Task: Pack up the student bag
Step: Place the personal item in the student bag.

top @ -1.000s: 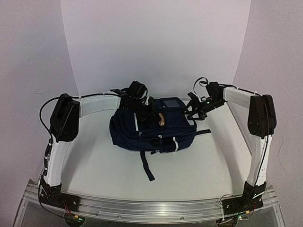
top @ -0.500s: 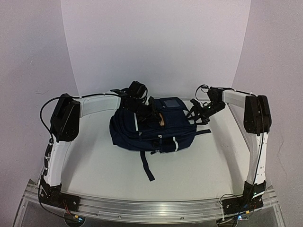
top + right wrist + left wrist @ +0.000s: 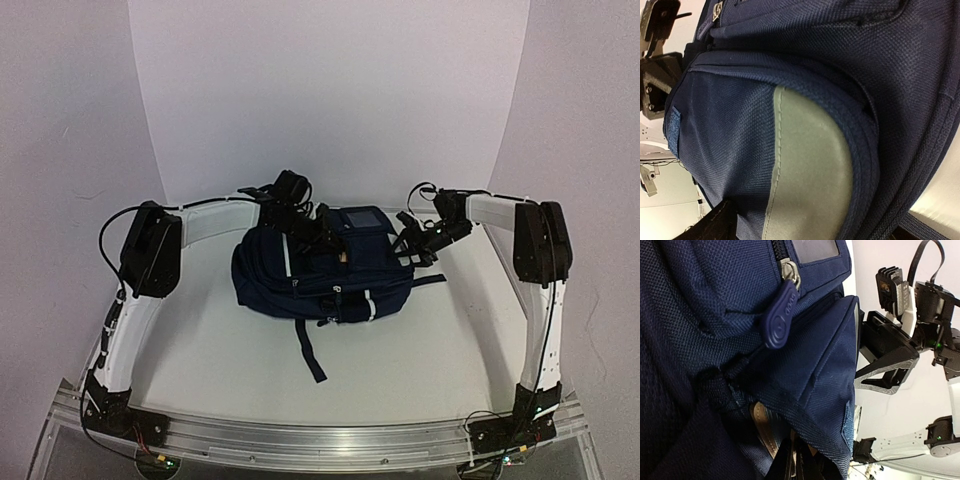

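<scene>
- Your student bag [image 3: 320,275] lies flat on the table [image 3: 200,350], at mid-width and toward the far side, between the two arms.
- Its long axis runs left to right across the scene. The bulkier body is on the left and the pocketed end with the pale patch is at the far right. One loose strap [image 3: 308,350] trails toward the near edge.
- I judge it lies this way so the zipped openings face up, where both wrists can reach them from the left and right sides.
- In the left wrist view a navy zipper pull [image 3: 781,315] hangs slack, and below it a seam gapes open. A tan strip [image 3: 761,426] shows inside the gap, so something seems to be tucked in there; what it is I cannot tell.
- The right wrist view is filled by a side pocket with a grey panel [image 3: 810,170], so that camera is pressed close against the bag's right end.
- Your left gripper [image 3: 305,228] sits on the middle of the bag's top, right at the gaping seam, probably to hold the mouth apart. Its fingers are shut and buried in fabric, so I cannot tell whether they pinch anything.
- Your right gripper [image 3: 412,243] touches the bag's right edge beside the pocket, likely steadying it. It is open and does not clamp the fabric.
</scene>
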Action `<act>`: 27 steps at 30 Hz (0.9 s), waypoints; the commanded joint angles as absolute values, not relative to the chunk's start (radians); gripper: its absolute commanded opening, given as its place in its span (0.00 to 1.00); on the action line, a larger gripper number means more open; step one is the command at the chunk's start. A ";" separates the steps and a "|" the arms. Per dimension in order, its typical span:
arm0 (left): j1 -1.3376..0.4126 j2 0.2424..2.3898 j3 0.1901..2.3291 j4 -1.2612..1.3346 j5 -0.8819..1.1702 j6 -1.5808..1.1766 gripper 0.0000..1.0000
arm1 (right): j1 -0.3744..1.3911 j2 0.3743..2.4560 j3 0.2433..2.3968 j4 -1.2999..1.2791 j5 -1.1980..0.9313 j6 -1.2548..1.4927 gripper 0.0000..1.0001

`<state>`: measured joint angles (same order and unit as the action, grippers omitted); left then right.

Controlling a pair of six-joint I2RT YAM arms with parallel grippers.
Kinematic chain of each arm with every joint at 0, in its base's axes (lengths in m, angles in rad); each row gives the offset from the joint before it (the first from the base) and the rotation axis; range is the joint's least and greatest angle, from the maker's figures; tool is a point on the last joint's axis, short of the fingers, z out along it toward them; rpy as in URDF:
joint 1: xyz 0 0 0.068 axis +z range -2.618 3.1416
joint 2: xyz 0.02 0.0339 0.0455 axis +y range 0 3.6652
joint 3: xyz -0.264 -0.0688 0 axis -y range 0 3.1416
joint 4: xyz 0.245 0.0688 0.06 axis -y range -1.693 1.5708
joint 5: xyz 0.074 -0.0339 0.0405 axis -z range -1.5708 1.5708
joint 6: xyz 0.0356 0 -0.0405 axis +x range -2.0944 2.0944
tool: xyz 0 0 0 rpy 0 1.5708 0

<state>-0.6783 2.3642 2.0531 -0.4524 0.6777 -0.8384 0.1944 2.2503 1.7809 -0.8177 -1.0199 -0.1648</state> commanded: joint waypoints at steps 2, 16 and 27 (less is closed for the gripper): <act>-0.719 2.355 1.996 -0.257 0.770 -0.858 0.03 | 0.301 2.182 1.743 -0.886 -1.216 -0.162 0.80; -0.722 2.240 1.776 -0.161 0.725 -0.900 0.02 | 0.266 2.165 1.685 -0.873 -1.279 -0.145 0.93; -0.726 2.113 1.787 -0.367 0.551 -0.808 0.33 | 0.291 2.141 1.720 -0.876 -1.209 -0.145 0.91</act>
